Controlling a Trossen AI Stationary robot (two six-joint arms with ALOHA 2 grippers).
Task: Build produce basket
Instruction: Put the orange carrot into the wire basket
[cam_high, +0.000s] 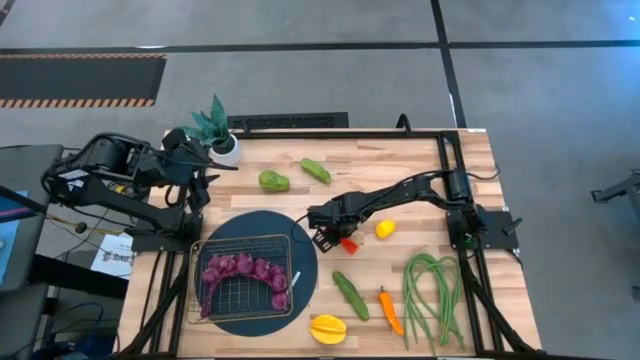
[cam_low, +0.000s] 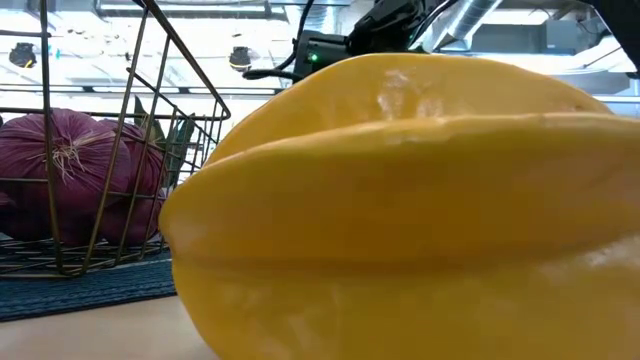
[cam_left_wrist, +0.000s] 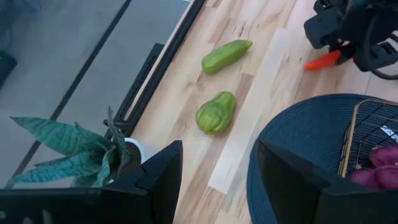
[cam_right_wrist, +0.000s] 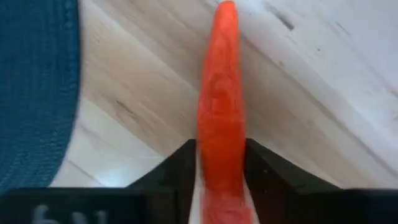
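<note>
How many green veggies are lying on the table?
4: a green pepper and a pale cucumber near the plant, a dark cucumber beside the mat, and the beans at right.

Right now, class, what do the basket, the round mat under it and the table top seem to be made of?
The basket: thin metal wire in an open grid, slightly shiny.
The round mat: dark blue, probably woven fibre or fabric; fine ribbing shows in the low view, matte.
The table top: pale wood, seemingly joined strips with visible grain, smooth finish.

The right tool (cam_right_wrist: 219, 167) clamps a red pepper (cam_right_wrist: 219, 99) over the wooden table (cam_right_wrist: 311, 93), beside the dark mat (cam_right_wrist: 34, 81).
</note>
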